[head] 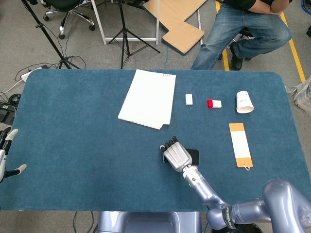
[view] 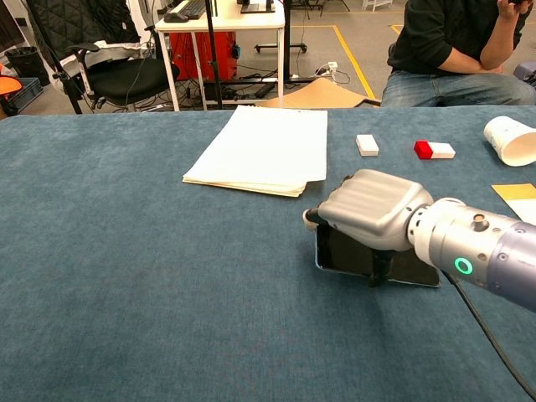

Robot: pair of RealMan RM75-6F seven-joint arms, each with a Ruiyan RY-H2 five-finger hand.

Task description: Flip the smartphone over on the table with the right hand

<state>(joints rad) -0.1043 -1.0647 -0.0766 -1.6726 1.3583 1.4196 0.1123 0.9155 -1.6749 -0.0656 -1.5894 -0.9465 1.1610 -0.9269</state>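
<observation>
Just below the middle of the head view, the right hand lies palm down over a black smartphone, which is tilted, its left end lifted off the blue table. In the chest view the hand covers the upper part of the phone; its fingers curl down over the phone's far and left edges and the thumb reaches down in front of the near edge, but whether they actually grip the phone cannot be told. A green ring light glows on the wrist.

At the far left edge of the head view the left hand shows only partly, its pale fingers spread and holding nothing.

Above the phone, toward the upper middle, lies a stack of white paper; small print sits at its top right corner but is too small to read. To its right are a small white block, a red and white block and a white paper cup on its side, with faint marking that cannot be read. An orange and white strip lies at the right. A seated person in jeans is at the upper right.
</observation>
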